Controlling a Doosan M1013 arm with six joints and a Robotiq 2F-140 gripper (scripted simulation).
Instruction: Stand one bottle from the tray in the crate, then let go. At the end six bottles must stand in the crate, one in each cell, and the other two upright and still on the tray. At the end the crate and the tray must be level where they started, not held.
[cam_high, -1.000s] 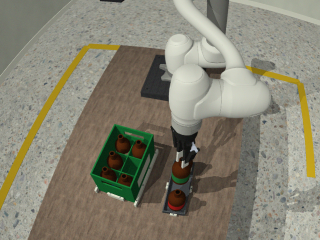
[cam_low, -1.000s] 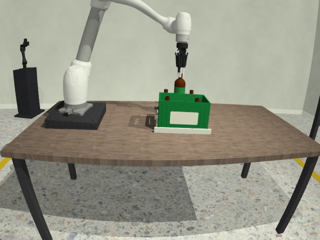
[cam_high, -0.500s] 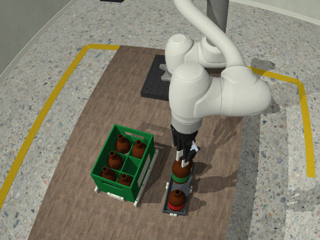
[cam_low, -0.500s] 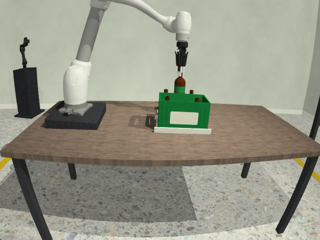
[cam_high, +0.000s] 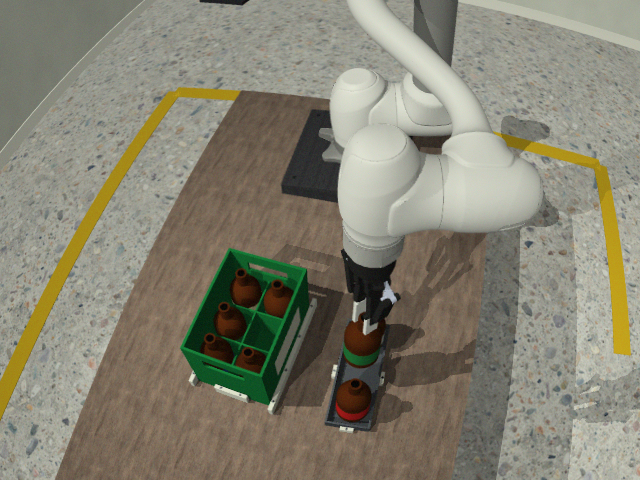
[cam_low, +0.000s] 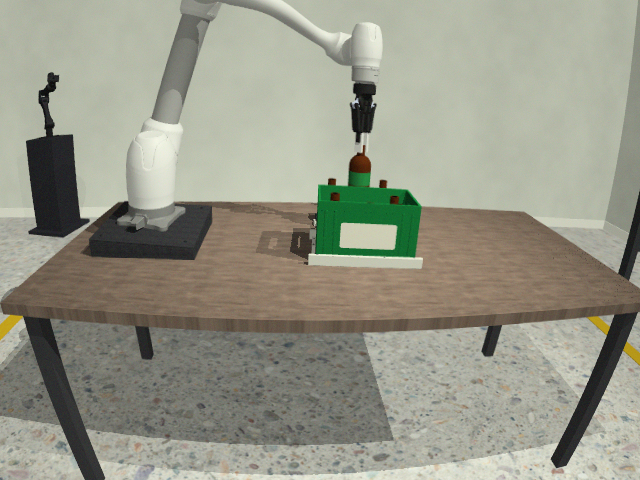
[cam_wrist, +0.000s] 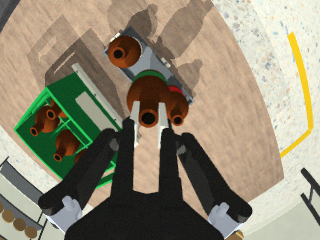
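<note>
- Here's the hand (cam_high: 363, 318) (cam_low: 362, 143) (cam_wrist: 148, 111), clamped on the green-banded bottle (cam_high: 362, 341) (cam_low: 359, 167) (cam_wrist: 148, 92), up above the tray (cam_high: 361, 374) (cam_wrist: 145, 59)!
- Five bottles fill crate (cam_high: 227, 380) (cam_low: 326, 227) (cam_wrist: 70, 92) cells; one gap remains.
- Two others stand on the tray.
- Left: carry, lower, release.

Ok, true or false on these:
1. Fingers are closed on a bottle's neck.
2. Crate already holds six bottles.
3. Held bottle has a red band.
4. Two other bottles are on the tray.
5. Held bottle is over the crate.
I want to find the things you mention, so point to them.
1. True: fingers (cam_high: 369, 324) (cam_low: 366, 140) grip it.
2. False: crate (cam_high: 227, 379) (cam_low: 328, 242) (cam_wrist: 67, 95) holds five.
3. False: green-banded bottle (cam_high: 361, 341) (cam_low: 359, 167) (cam_wrist: 148, 95).
4. True.
5. False: it's above the tray (cam_high: 356, 376) (cam_wrist: 145, 60).
</note>
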